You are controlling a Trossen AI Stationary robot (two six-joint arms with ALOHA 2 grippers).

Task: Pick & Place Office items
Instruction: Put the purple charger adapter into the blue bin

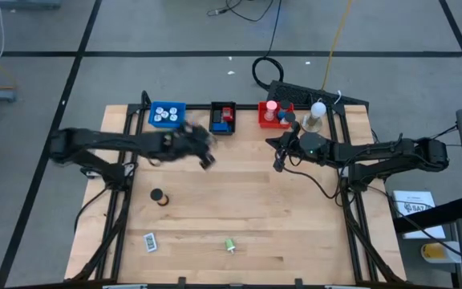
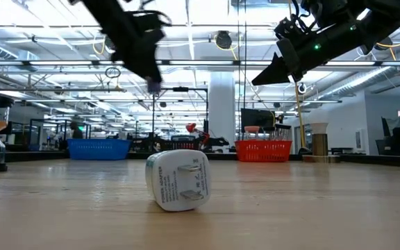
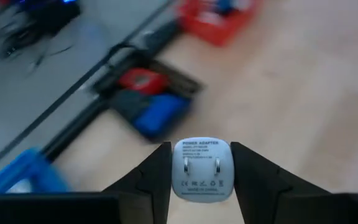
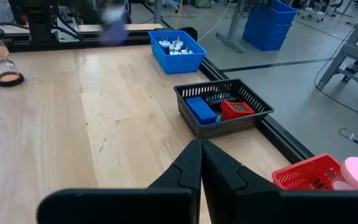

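- Left gripper (image 3: 201,180): a white power adapter (image 3: 202,169) is held between its two dark fingers, which are closed partway against the adapter's sides. The printed face and two prongs are shown only in the left wrist view; in the high view the gripper (image 1: 207,160) is seen above the table's back half, left of centre, near the blue tray (image 1: 167,114).
- Right gripper (image 4: 200,163): its fingers are pressed fully together with nothing between them. In the high view it (image 1: 278,164) is placed near the red tray (image 1: 273,115).
- Black tray (image 4: 222,107): a blue block (image 4: 200,109) and a red block (image 4: 237,109) are seen inside it, most clearly in the right wrist view.
- Blue tray: small white items are held in it.
- Second white adapter (image 2: 178,180): shown lying on the wood close to the camera in the low view; it is seen near the table's front edge in the high view.
- Hourglass (image 4: 6,55): shown standing on the left half of the table in the high, low and right wrist views.
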